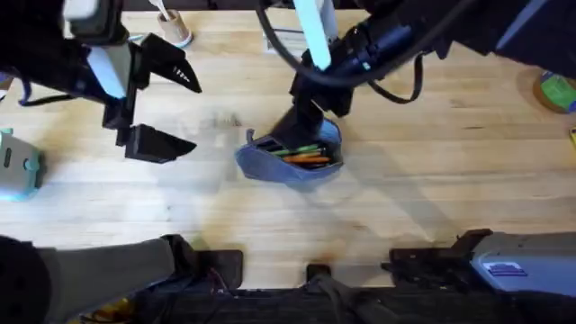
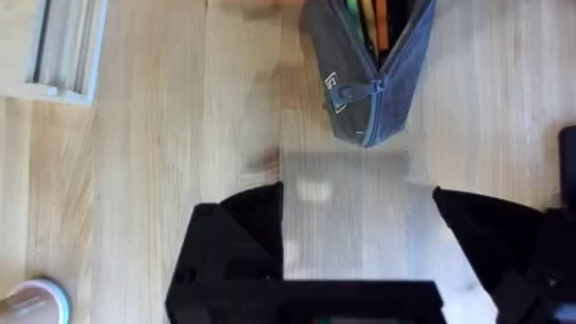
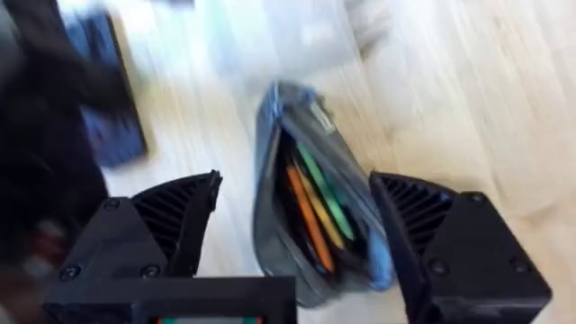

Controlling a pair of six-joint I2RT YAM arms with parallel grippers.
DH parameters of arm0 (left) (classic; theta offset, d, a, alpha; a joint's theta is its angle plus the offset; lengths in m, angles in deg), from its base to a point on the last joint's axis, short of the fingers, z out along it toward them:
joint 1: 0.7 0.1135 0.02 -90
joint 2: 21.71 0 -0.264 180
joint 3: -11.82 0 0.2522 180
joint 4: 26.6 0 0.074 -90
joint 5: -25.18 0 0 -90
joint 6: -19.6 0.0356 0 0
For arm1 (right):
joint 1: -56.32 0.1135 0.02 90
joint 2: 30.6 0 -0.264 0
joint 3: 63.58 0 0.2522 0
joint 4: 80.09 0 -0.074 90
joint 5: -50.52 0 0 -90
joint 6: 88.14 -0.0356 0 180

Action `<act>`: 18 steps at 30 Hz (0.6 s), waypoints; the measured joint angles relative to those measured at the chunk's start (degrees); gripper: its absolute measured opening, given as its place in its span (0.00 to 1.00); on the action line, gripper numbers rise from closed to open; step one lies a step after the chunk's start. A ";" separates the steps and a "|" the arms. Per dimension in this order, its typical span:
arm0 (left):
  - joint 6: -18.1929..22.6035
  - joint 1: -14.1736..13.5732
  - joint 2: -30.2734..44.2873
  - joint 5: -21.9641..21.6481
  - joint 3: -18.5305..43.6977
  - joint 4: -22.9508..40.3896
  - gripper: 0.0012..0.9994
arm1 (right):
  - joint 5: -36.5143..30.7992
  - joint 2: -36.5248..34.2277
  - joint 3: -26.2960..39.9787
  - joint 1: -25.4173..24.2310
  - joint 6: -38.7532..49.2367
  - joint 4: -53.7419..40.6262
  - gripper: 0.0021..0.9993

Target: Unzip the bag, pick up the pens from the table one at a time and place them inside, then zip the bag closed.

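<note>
Overhead shows the bag (image 1: 292,160) gaping, pens (image 1: 301,157) inside; both sets of fingers spread, empty, and a clumsy zip grab could shove it across the table (image 1: 450,180)

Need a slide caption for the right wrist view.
Right gripper, jaws open, above the unzipped bag with orange and green pens inside.

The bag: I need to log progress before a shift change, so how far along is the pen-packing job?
Done: the bag lies unzipped on the table, with the pens already inside. In hand: nothing; the right gripper hangs open over the bag's mouth, and the left gripper is open beside the end with the zipper pull. Left: zipping the bag closed.
</note>
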 joint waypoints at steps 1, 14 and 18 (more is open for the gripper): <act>0.70 0.00 0.00 0.05 -1.20 -0.95 1.00 | 0.49 -0.09 0.00 0.00 -2.78 1.14 1.00; 3.31 0.00 0.00 3.62 -15.18 -14.12 1.00 | 3.42 -9.34 0.02 0.00 -33.18 8.22 1.00; 2.85 0.00 0.00 4.34 -17.87 -16.59 1.00 | 3.58 -13.14 0.02 0.00 -41.13 8.80 1.00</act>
